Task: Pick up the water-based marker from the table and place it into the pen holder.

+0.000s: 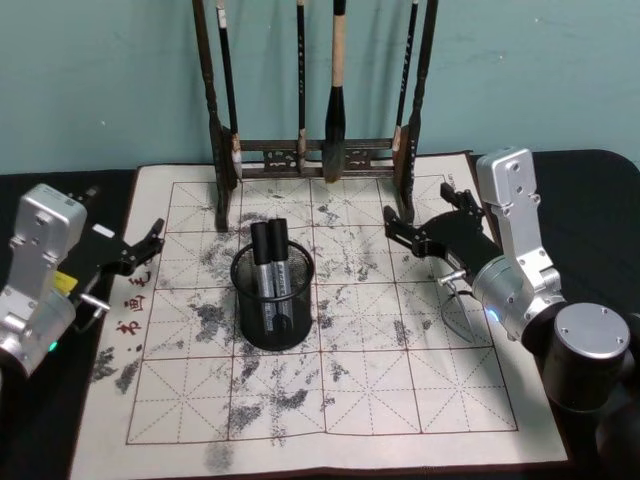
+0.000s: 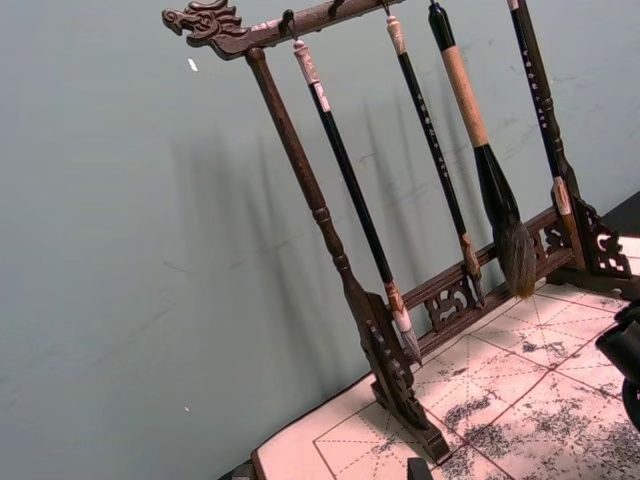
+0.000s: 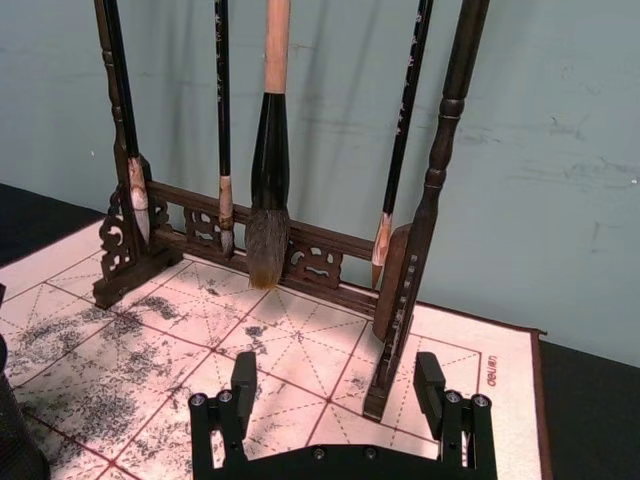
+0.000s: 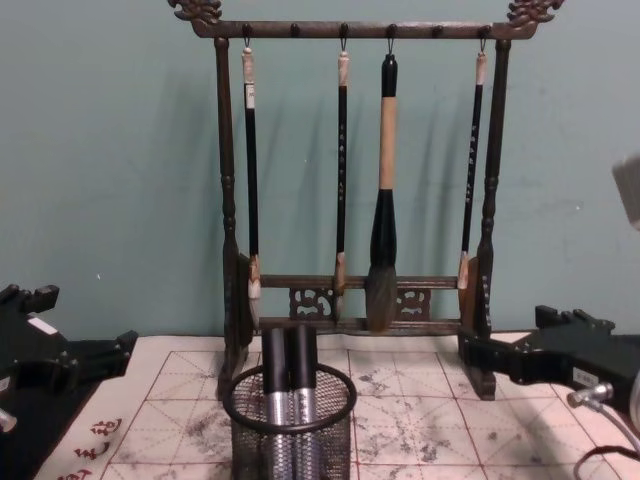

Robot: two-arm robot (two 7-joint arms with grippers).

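Observation:
The black wire-mesh pen holder [image 1: 272, 305] stands in the middle of the cream grid mat [image 1: 400, 400] on the table. Two water-based markers [image 1: 270, 255] with black caps and silver barrels stand upright inside it, seen from the side in the chest view as markers [image 4: 290, 390] in the pen holder [image 4: 290, 440]. My left gripper [image 1: 143, 250] hovers open and empty at the mat's left edge, well left of the holder. To the holder's right, near the rack's right foot, my right gripper [image 1: 420, 218] is also open, with its fingers [image 3: 243, 378] spread wide around nothing.
A tall dark wooden rack [image 1: 320, 155] hung with several brushes stands across the back of the mat, against a teal wall; it also shows as the rack [image 4: 360, 300] in the chest view. Dark tabletop [image 1: 600, 190] borders the mat on both sides.

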